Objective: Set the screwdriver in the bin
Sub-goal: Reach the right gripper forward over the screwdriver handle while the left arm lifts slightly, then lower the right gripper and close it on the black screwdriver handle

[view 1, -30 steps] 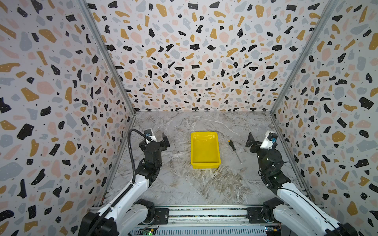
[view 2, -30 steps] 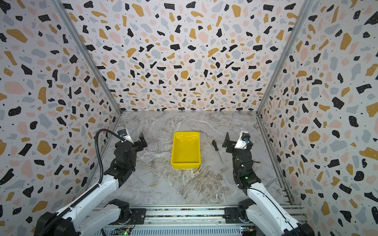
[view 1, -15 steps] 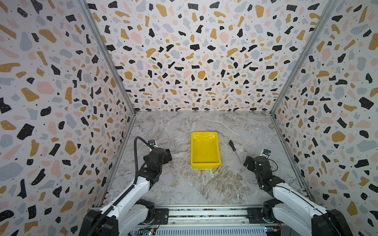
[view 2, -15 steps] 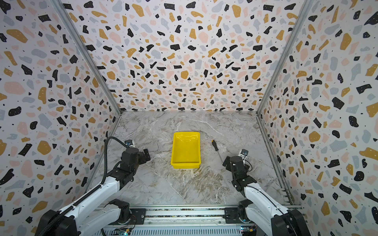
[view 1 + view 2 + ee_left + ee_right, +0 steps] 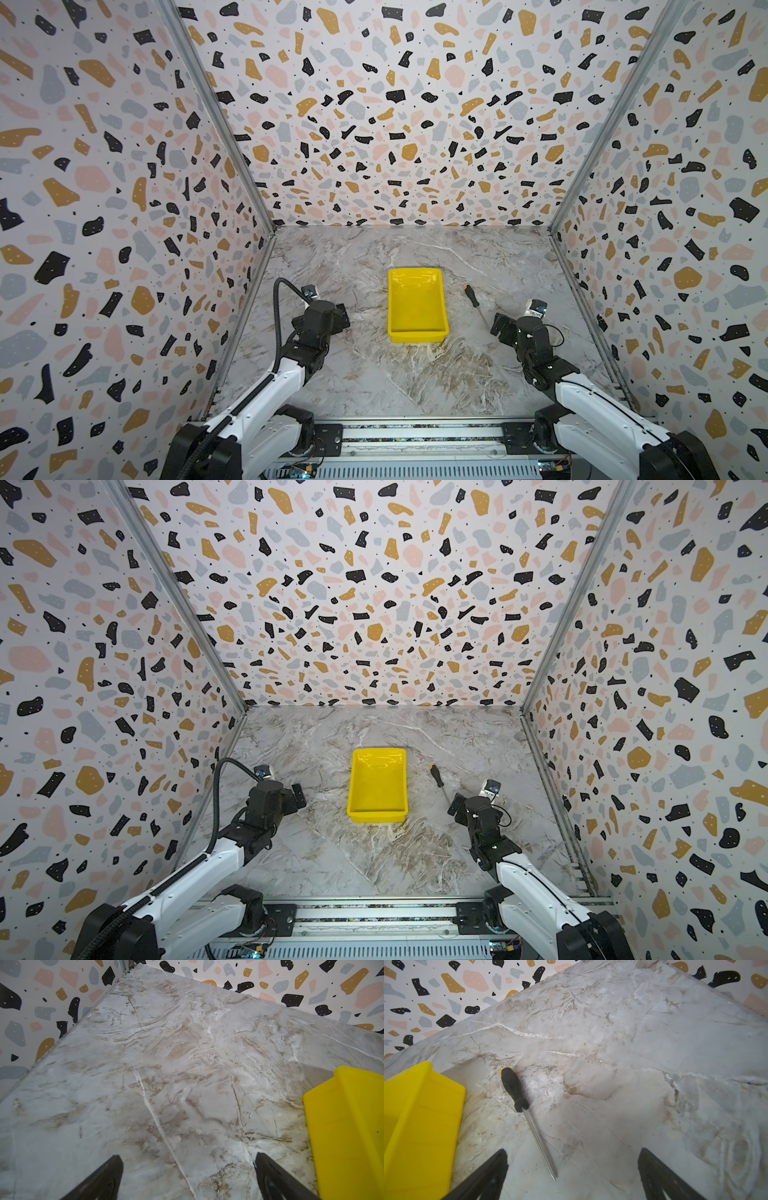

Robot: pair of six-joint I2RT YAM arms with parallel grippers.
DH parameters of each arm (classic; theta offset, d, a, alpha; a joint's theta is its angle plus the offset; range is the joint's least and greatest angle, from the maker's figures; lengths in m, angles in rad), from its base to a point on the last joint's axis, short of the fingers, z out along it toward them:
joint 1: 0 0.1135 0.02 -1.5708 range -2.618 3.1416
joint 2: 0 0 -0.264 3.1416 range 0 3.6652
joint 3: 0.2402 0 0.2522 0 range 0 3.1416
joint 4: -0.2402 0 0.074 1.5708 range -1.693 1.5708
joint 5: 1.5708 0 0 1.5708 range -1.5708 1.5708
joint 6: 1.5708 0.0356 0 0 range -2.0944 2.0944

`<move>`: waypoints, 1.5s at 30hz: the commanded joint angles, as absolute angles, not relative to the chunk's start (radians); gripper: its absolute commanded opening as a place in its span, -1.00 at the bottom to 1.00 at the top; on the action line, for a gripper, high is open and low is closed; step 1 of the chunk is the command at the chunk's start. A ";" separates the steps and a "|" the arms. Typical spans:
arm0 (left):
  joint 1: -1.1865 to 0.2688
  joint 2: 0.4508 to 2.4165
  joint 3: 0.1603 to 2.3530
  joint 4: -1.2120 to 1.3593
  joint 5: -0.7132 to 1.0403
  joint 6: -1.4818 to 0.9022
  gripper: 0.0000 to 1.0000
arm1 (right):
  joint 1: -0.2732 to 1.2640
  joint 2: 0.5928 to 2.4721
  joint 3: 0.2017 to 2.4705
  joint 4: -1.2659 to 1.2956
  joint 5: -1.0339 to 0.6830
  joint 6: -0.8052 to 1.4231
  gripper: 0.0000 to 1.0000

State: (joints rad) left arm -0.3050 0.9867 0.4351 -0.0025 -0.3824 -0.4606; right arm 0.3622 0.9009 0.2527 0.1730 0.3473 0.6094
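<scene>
screwdriver on the table, both grippers spread and empty

my right gripper (image 5: 572,1150) is spread wide and grips nothing. the screwdriver (image 5: 519,1101) lies flat on the table (image 5: 415,382), outside the bin (image 5: 417,337). its black handle, with the small orange cap, points toward the far edge of the table. its thin metal shaft runs back toward the near edge, slanting a little to the right. in my right wrist view the tip of the shaft lies between my two black fingers (image 5: 483,1176), nearer one of them, and touches neither. in both top views my right gripper sits low, near that tip, on the right part of the table.

the yellow bin stands around the middle of the table, its long walls running from the near edge toward the far edge. the screwdriver lies just beside its right long wall, with a strip of marble between the two.

my left gripper (image 5: 187,1155) is spread as well and holds nothing. it sits over bare marble left of the bin, well apart from the screwdriver. one corner of the bin shows in my left wrist view.
</scene>
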 commanded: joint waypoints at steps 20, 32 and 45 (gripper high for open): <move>-0.305 0.895 0.419 -0.020 -0.430 -0.479 0.99 | 0.354 1.659 0.994 -0.171 0.000 0.366 0.04; -0.304 0.904 0.422 -0.013 -0.423 -0.477 0.99 | 0.340 1.730 1.049 -0.217 0.021 0.318 -0.14; -0.305 0.912 0.425 -0.011 -0.422 -0.477 0.99 | 0.322 1.794 1.068 -0.216 0.019 0.307 -0.26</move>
State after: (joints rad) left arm -0.3050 0.9104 0.4332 -0.0235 -0.4095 -0.4690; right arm 0.3248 1.7973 1.0355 -0.1928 0.0147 0.3153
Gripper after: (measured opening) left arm 0.996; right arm 0.370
